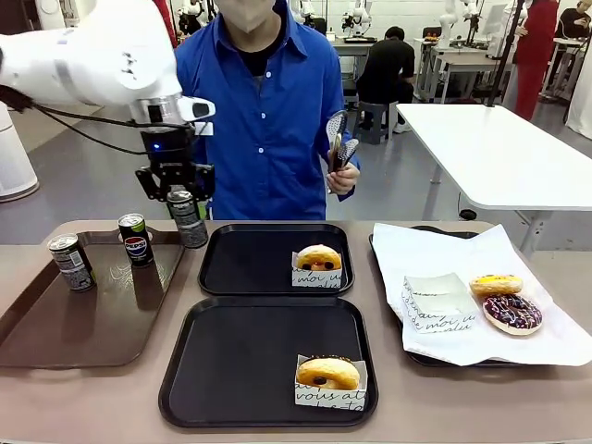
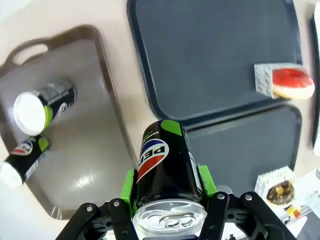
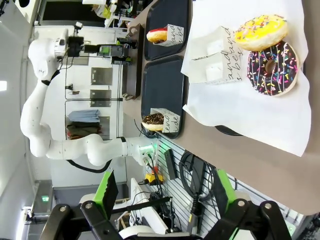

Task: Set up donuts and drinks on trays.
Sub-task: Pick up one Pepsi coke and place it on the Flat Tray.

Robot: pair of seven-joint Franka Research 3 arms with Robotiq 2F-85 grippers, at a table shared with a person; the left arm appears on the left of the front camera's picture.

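My left gripper (image 1: 178,190) is shut on a black Pepsi can (image 1: 188,218), held in the air over the gap between the brown tray (image 1: 55,324) and the far black tray (image 1: 250,259). In the left wrist view the can (image 2: 167,170) sits between the green pads (image 2: 128,184). Two more cans (image 1: 71,262) (image 1: 137,239) stand on the brown tray. A sleeved donut (image 1: 318,260) lies on the far black tray, and another donut (image 1: 327,375) on the near black tray (image 1: 240,361). My right gripper (image 3: 165,195) stands open and holds nothing.
At the right, a tray lined with white paper (image 1: 444,250) carries a yellow donut (image 1: 496,284), a chocolate sprinkled donut (image 1: 511,313) and an empty paper sleeve (image 1: 435,301). A person in a blue shirt stands at the far side holding tongs (image 1: 338,139).
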